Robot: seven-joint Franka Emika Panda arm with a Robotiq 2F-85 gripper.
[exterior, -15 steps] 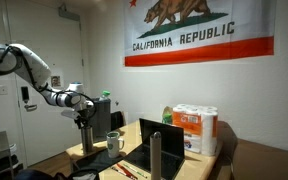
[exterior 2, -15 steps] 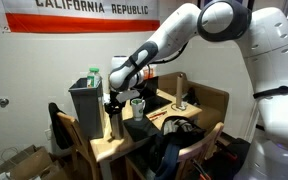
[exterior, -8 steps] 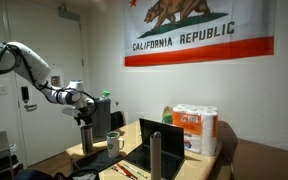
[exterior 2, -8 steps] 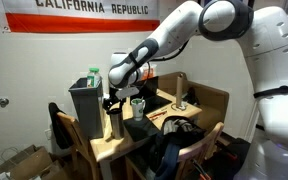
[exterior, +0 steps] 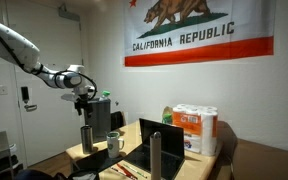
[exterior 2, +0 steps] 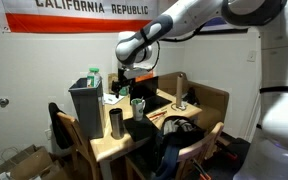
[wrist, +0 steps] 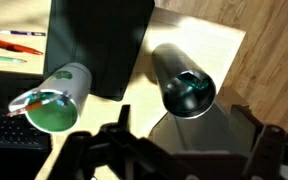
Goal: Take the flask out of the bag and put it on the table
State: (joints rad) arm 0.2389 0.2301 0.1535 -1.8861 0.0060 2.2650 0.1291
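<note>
The metal flask (exterior: 86, 138) stands upright on the wooden table (exterior: 96, 162), right beside the dark bag (exterior: 102, 114). It also shows in an exterior view (exterior 2: 115, 123) and from above in the wrist view (wrist: 185, 86). My gripper (exterior: 82, 97) hangs well above the flask, open and empty, as both exterior views show (exterior 2: 125, 82). In the wrist view the fingers (wrist: 169, 160) are spread wide at the bottom edge, and the bag (wrist: 99, 40) is the dark shape at the top.
A green-and-white cup (wrist: 54, 100) stands next to the flask and also shows in an exterior view (exterior 2: 137, 106). An open laptop (exterior: 159, 145), paper towel rolls (exterior: 195, 128) and pens lie further along the table. Chairs stand around it (exterior 2: 62, 130).
My gripper has let go of the flask and risen straight up from it. The flask stays standing on the table beside the bag.
</note>
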